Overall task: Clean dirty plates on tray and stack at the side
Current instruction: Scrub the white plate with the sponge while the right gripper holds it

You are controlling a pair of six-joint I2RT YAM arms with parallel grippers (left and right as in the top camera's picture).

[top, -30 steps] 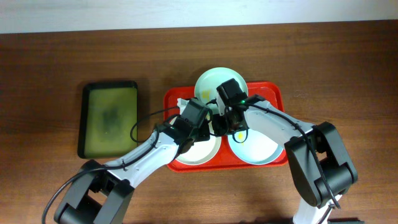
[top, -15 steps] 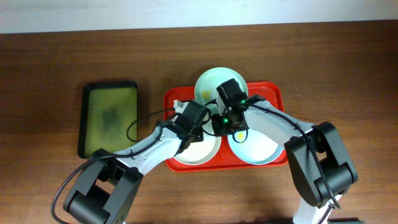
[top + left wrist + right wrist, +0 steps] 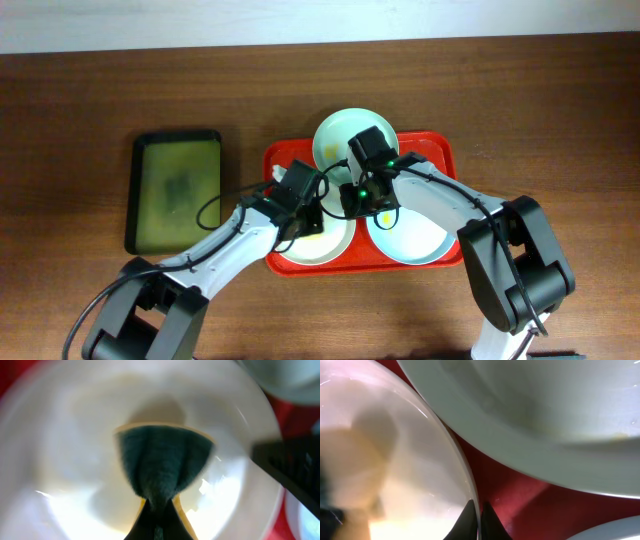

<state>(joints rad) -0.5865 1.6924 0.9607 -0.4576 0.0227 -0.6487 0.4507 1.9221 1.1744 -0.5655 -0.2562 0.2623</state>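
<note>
Left fingers point(image 3: 142, 529) pinch sponge point(image 3: 162, 460), held against white plate point(image 3: 60, 460) for wiping. Right fingers point(image 3: 466, 524) clamp plate rim, steadying it on tray point(image 3: 510, 490).

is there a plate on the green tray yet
No, the olive-green tray holds no plate; the white plate, pale green plate and pale blue plate all sit in the red tray.

The left end effector point(image 3: 158, 510), pointing down, clamped a sponge point(image 3: 162, 460); the right end effector point(image 3: 479, 515), close beside it, pinched the rim of the white plate point(image 3: 420, 485).
</note>
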